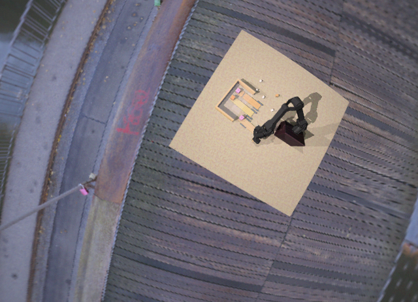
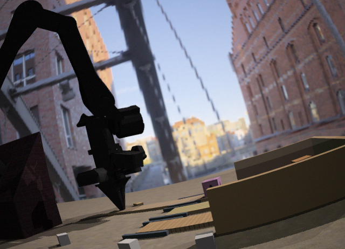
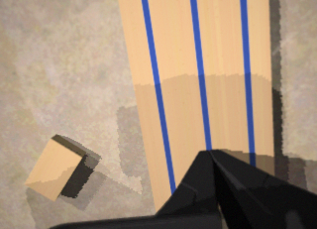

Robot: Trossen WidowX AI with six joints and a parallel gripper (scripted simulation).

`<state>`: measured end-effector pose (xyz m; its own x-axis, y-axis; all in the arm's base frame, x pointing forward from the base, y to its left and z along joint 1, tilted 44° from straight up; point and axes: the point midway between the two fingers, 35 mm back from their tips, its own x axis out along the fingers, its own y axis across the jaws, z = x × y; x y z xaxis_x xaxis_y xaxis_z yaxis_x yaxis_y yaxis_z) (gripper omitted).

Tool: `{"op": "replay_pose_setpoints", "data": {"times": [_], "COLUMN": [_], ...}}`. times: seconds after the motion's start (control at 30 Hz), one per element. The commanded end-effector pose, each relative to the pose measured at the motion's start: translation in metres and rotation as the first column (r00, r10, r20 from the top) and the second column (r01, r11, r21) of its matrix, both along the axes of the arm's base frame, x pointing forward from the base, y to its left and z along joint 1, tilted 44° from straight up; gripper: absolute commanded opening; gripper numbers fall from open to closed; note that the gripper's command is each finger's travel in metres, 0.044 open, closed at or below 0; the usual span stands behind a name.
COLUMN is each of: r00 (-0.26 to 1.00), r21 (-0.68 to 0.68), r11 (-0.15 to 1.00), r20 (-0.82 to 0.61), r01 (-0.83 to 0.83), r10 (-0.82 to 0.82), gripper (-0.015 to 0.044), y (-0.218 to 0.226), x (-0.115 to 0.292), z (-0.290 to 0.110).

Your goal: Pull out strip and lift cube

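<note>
My gripper [image 1: 256, 138] [image 2: 120, 206] [image 3: 209, 160] is shut, and its tip presses down on the near end of a tan strip [image 1: 247, 125] [image 2: 156, 206] [image 3: 198, 90] with three blue lines. That strip reaches out of the open side of the wooden frame [image 1: 223, 111] [image 2: 273, 191]. A pink cube [image 1: 241, 117] [image 2: 211, 184] with a dark mark sits on the strip's far part, beside the frame's wall. A second pink cube [image 1: 238, 90] and an orange cube [image 1: 232, 97] lie deeper inside the frame. Nothing is between my fingers.
An orange strip [image 1: 251, 101] [image 2: 181, 222] and a yellow strip [image 1: 243, 106] [image 2: 192, 208] lie alongside. A small tan block [image 2: 137, 203] [image 3: 52, 170] lies beside my fingertips. Small white cubes [image 1: 263, 97] [image 2: 128, 244] are scattered nearby. A dark red box [image 1: 289, 133] [image 2: 25, 191] stands at the arm's base.
</note>
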<state>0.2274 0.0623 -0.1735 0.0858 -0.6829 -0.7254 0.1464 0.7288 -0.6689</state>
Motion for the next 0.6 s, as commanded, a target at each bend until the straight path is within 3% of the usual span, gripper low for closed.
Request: {"op": "replay_pose_setpoints", "data": {"times": [0.0, 0.2, 0.37, 0.53, 0.57], "r00": [0.999, 0.999, 1.000, 0.999, 0.999], "r21": [-0.009, -0.009, -0.006, -0.006, -0.006], "r11": [1.000, 1.000, 1.000, 1.000, 1.000], "r20": [-0.030, -0.030, -0.028, -0.030, -0.029], "r01": [0.012, 0.012, 0.011, 0.012, 0.012], "r10": [-0.012, -0.012, -0.011, -0.012, -0.013], "gripper": [0.0000, 0.0000, 0.0000, 0.0000, 0.0026], "y": [-0.006, -0.006, 0.028, 0.030, 0.030], "x": [-0.010, -0.010, -0.001, -0.001, 0.001], "z": [-0.002, -0.002, 0.028, 0.030, 0.030]}}
